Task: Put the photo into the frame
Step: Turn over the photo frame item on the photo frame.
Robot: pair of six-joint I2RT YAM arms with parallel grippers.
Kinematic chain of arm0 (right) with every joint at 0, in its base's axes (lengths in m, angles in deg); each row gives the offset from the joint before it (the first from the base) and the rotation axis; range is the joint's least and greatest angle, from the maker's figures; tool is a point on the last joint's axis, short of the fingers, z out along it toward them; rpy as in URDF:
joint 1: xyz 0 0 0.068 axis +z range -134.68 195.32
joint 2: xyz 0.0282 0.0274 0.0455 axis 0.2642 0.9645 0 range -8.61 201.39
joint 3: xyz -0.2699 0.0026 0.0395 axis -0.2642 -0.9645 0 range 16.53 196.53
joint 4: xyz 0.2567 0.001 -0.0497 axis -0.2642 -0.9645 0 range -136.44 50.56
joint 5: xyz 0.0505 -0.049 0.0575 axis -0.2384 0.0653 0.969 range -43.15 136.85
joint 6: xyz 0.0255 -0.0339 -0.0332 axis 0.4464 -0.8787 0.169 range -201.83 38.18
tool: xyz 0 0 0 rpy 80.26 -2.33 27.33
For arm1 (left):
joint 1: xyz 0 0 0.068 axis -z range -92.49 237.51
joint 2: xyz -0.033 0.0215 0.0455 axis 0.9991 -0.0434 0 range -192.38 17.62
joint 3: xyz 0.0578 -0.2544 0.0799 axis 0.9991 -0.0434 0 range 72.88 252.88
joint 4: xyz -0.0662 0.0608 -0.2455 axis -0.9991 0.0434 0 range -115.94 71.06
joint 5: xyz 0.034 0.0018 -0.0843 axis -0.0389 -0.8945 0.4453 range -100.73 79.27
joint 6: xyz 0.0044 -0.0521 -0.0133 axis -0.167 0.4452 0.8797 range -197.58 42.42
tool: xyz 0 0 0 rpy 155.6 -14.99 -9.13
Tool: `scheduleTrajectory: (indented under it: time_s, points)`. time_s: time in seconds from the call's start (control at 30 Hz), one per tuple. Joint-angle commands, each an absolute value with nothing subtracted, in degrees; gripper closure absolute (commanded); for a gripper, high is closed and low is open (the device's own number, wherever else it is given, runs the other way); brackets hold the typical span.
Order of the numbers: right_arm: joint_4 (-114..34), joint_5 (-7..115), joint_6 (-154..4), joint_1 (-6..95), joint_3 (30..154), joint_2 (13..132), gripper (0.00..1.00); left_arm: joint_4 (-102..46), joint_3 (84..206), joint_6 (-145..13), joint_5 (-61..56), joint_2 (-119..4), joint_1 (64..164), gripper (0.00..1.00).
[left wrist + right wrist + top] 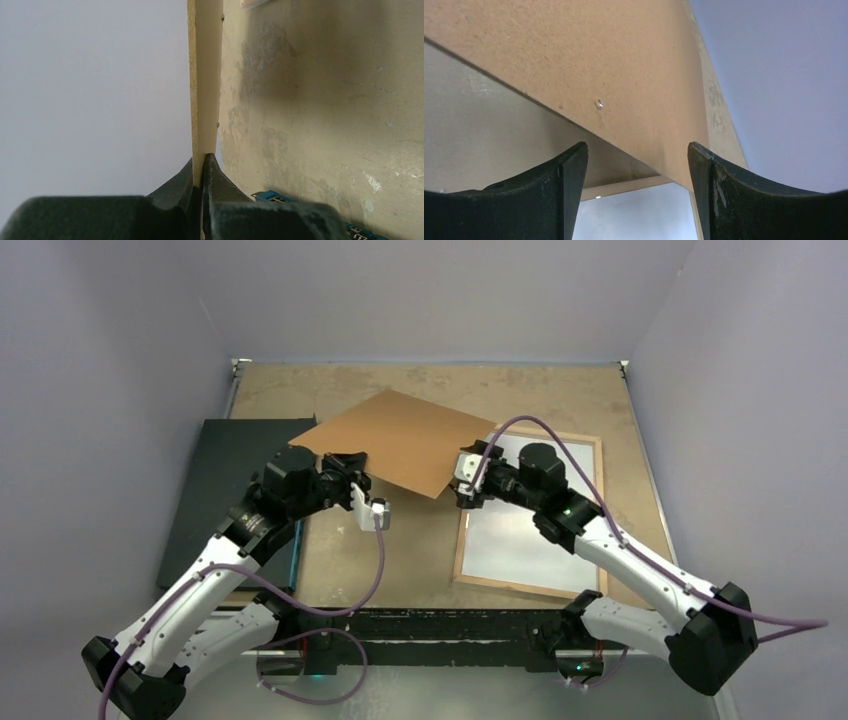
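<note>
The photo cannot be made out for certain. A teal strip [272,196] peeks out just beneath the left pincer [202,167], and whether that is the photo's edge I cannot tell.

The frame [520,587] lies flat on the table [420,540], under and behind the right pincer [462,485]. Its wood side faces up and its pale pane is bare. It looks opened so that a print can be laid in.

The backing [400,440] is off the frame and held in the air, tilted, between the two pincers. The left pincer is clenched on the backing's near edge. Its wrist view shows the backing [205,75] edge-on, running straight away from the pinched fingertips. That thin-edge grip probably keeps the sheet clear of the open frame.

The right pincer [638,150] is released, with its jaws spread wide. The backing's corner [574,50] hangs just above and ahead of the jaws, not between them. The frame's rail [624,187] shows below. I judge it is placed there to steady or take that corner.

A dark board [225,490] lies outward of the left pincer, beneath that arm.

The photo is not yet in the frame.
</note>
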State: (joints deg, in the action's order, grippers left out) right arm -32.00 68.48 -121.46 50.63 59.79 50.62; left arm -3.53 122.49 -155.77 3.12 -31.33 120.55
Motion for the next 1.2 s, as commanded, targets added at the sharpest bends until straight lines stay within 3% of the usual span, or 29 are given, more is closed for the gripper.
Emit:
scheduleTrajectory:
  time_s: [0.0,0.07,0.23,0.47,0.53,0.67,0.73,0.83,0.97,1.03,1.17]
  points:
    - [-24.1,60.8,-127.9,53.3,62.3,53.4,0.27,-8.9,127.4,-156.0,3.8,-30.3,120.6,1.00]
    - [-20.5,58.6,-129.2,53.9,61.2,54.5,0.32,-8.8,127.5,-156.0,3.9,-30.1,120.6,1.00]
    - [-11.1,53.3,-131.6,55.0,59.0,56.1,0.66,-8.6,127.5,-156.4,3.9,-29.2,120.6,1.00]
    - [-11.6,54.3,-130.5,56.8,61.1,55.5,1.00,-12.4,126.3,-155.2,3.5,-28.3,120.6,1.00]
    - [-11.6,56.0,-127.2,56.9,62.4,54.7,1.00,-16.7,125.5,-153.0,2.6,-28.2,120.6,0.93]
    - [-9.4,57.6,-116.5,56.9,64.8,54.4,1.00,-31.5,123.3,-147.2,-1.2,-28.0,120.6,0.37]
    - [-8.8,56.4,-110.3,56.9,66.6,55.2,1.00,-36.2,123.3,-144.6,-3.3,-28.2,120.6,0.29]
    - [-8.6,54.1,-101.0,56.9,69.6,57.1,1.00,-38.6,125.8,-139.5,-5.9,-29.0,120.6,0.25]
    - [-13.9,50.1,-88.5,56.9,74.9,59.8,1.00,-34.8,130.6,-132.4,-8.2,-30.1,120.6,0.23]
    - [-17.8,48.1,-84.3,56.6,78.3,61.5,1.00,-33.6,131.6,-129.0,-9.4,-29.9,120.6,0.15]
    - [-25.9,46.6,-77.8,54.5,84.8,64.1,1.00,-29.2,133.5,-122.1,-10.6,-29.8,120.5,0.11]
